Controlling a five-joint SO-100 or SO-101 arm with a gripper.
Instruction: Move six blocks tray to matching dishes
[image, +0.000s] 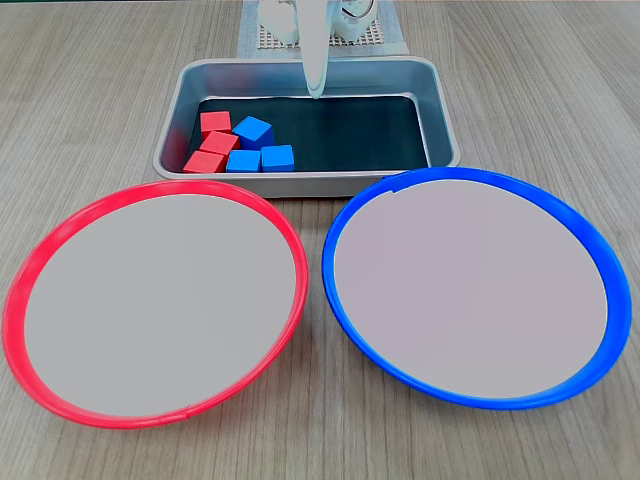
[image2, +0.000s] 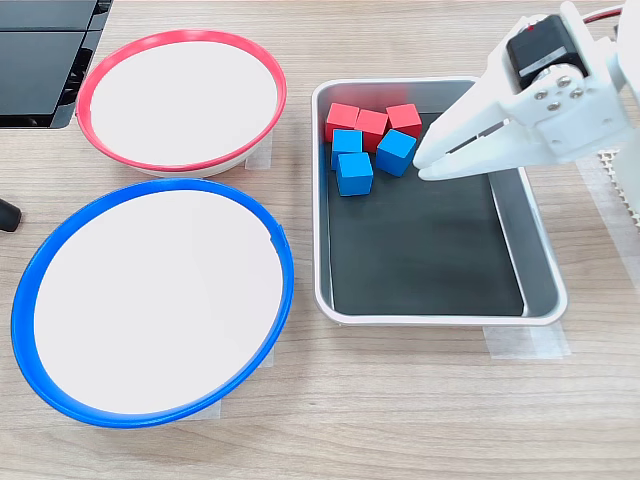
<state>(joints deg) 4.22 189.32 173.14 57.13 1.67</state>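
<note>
Plainly, the table (image: 90, 70) serves as a wood-grain base for everything, and the tray is the landmark I place things by; largest on it are the two matching dishes, the blue-rimmed dish (image: 478, 292) and the red-rimmed dish (image: 155, 305), side by side just beside one long side of the tray, both bare inside, presumably set close so each carry is short; in the other fixed view the blue-rimmed dish (image2: 150, 300) and the red-rimmed dish (image2: 180, 100) lie to the left of the tray.

Next in size, the tray (image2: 540, 270) sits with a strip of clear tape at its near right corner in that view, likely to keep it from sliding when the arm pushes; its dark bottom is mostly bare.

Smaller, the gripper (image2: 428, 165) hangs over the tray's middle, its white fingers pressed together and pinching nothing, tips pointing at the cluster just beside it; in the first fixed view it (image: 316, 88) appears as a narrow white blade above the tray's far wall.

Smallest, the six blocks (image2: 370, 140) huddle in one end of the tray, three red along the wall, three blue beside them, mostly touching; such packing, I judge, leaves little finger room, so the outermost blue block (image2: 397, 152) looks the easiest first pick.
</note>
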